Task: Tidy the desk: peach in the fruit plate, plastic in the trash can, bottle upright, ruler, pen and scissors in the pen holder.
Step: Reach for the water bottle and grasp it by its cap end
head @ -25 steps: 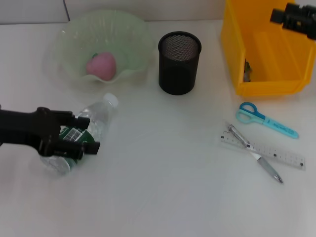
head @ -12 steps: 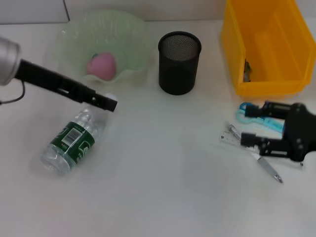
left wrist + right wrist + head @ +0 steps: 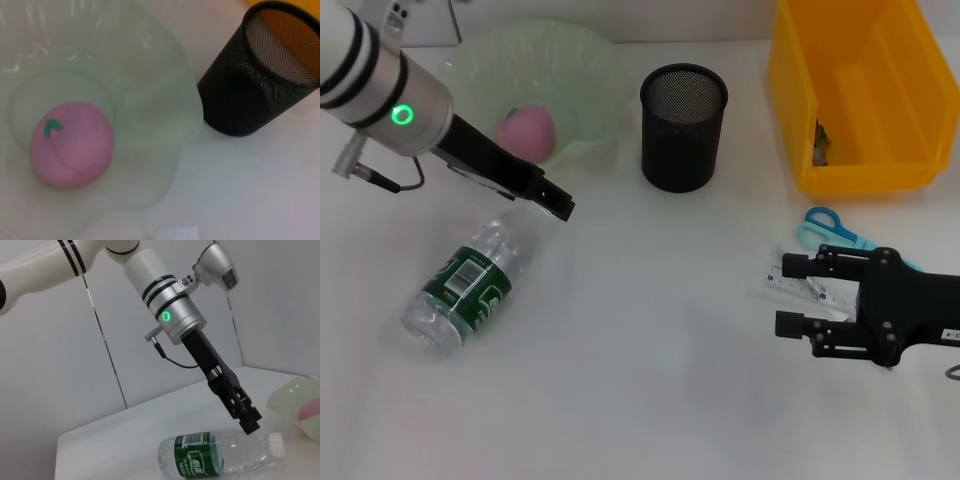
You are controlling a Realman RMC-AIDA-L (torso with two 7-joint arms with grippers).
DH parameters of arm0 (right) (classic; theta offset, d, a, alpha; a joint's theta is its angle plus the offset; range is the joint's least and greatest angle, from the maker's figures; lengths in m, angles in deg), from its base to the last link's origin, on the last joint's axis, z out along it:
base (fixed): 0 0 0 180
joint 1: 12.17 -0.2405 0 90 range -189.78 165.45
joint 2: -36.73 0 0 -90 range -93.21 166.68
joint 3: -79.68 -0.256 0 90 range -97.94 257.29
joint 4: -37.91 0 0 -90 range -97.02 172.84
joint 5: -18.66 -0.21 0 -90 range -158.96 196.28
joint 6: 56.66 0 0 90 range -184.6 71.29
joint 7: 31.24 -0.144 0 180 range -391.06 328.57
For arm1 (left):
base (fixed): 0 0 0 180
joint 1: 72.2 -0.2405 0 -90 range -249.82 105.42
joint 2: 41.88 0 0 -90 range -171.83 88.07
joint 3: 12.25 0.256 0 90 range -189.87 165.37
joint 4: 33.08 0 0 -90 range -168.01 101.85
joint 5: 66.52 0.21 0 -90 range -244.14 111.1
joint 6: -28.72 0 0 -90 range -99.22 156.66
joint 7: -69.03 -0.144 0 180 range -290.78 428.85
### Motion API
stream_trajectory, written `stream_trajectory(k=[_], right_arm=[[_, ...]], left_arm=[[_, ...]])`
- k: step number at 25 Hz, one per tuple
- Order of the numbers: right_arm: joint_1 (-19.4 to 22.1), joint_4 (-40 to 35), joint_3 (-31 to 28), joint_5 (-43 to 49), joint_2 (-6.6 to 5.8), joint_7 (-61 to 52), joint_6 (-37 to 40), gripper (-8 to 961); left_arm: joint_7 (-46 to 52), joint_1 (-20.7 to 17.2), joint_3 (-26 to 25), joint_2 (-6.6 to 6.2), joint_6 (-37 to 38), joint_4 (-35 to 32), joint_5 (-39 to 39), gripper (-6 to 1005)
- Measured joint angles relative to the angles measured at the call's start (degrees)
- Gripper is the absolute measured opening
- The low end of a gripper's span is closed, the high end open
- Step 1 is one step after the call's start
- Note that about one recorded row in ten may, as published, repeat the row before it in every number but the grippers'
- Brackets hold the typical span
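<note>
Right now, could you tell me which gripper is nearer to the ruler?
The right gripper is nearer: it sits directly over the ruler, beside the scissors. The left gripper is far across the desk, above the lying bottle.

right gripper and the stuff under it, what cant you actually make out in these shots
- Pen: head view, mostly hidden under the right gripper; only bits visible.
- Ruler: only its near end shows; the gripper covers the rest.
- Scissors: blades hidden behind the gripper body.
- Yellow bin contents: only a dark scrap by its wall; too small to identify.
- Left gripper: fingers' state unclear in head and right wrist views.
</note>
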State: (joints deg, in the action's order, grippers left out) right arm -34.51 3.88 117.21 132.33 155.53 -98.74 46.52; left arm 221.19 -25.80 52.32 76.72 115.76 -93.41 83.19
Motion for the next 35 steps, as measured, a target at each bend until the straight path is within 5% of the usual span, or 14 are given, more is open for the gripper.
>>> stream_trajectory(k=[10, 35], right_arm=[[-0.22, 1.30, 0.00, 0.06, 0.14, 0.12, -0.06, 716], [-0.25, 4.26, 0.13, 0.06, 0.21, 0.88, -0.45, 717]], left_arm=[[1.81, -0.35, 5.86, 0.29, -7.14, 3.45, 2.53, 807], [2.37, 0.62, 11.35, 0.57, -14.89, 8.90, 3.59, 803]])
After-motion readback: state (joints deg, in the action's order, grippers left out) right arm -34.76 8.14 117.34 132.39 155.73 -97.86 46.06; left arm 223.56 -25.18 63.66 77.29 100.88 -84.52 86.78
